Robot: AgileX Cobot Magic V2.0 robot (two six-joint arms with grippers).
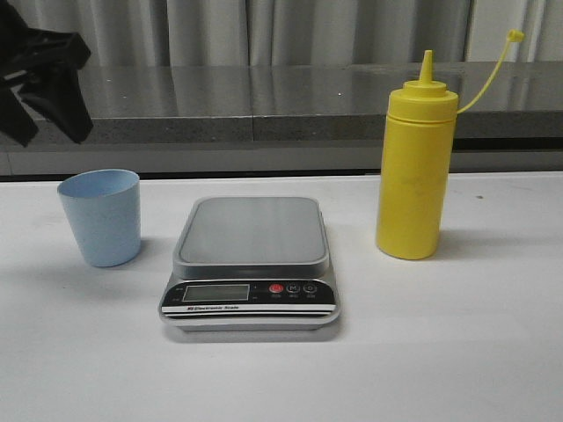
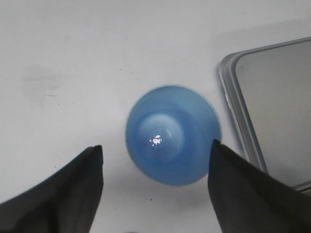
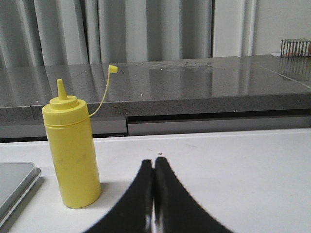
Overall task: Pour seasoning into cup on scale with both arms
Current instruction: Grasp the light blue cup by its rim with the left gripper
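Note:
The pale blue cup (image 1: 99,216) stands upright on the white table left of the grey scale (image 1: 250,262), whose platform is bare. The yellow seasoning bottle (image 1: 414,167) stands upright right of the scale, its cap hanging open on its strap. My left gripper (image 2: 155,150) is open and hovers above the cup (image 2: 172,134), looking down into it, fingers either side and apart from it. The left arm (image 1: 40,75) shows high at the far left. My right gripper (image 3: 154,162) is shut and empty, well above the table, to the right of the bottle (image 3: 71,155).
A dark grey counter ledge (image 1: 264,105) runs along the back of the table, with grey curtains behind it. The scale's corner (image 2: 272,107) lies close beside the cup in the left wrist view. The scale's edge (image 3: 17,187) shows beside the bottle.

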